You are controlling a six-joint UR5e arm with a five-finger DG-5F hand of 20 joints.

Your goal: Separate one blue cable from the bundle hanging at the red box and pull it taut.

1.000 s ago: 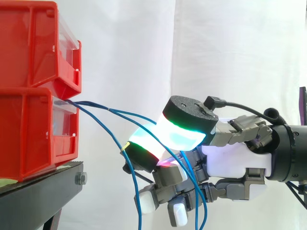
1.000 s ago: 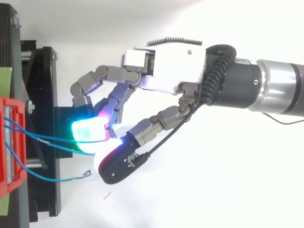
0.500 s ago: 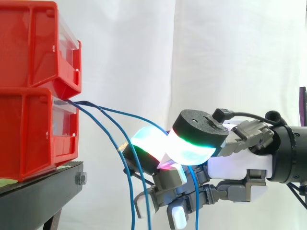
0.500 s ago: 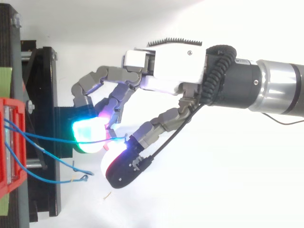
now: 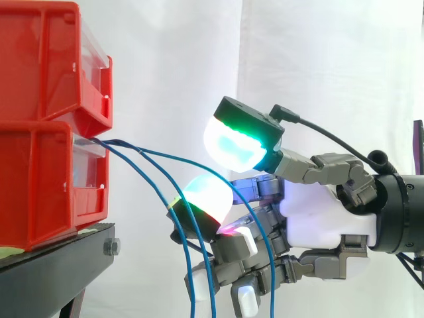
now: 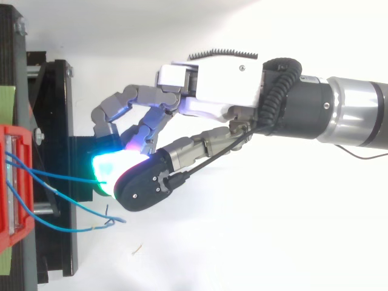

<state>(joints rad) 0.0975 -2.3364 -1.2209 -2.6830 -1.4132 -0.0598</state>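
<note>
Two red bins are stacked at the left of the side view, the upper bin on the lower bin, both on a black stand before a white curtain. The blue cables come out together at the front lip of the lower bin, just under the upper one, and fan out to the right as they sag.

The hand reaches in from the right, level with the lower bin and well apart from it. Its thumb pad, glowing white and green, stands raised above a finger pad that glows green and white, with an open gap between the two. The fingers are bent but loose and clamp nothing.

One cable arcs through that gap, over the finger pad and under the thumb, then drops in front of the lower fingers. It hangs in a slack curve, not taut. The other two fall more steeply to the left, one crossing in front of the finger pad.

From above, the hand hangs beside the stand. One cable runs from the bin to the green pad, and another curves lower, with its loose end just below the thumb.
</note>
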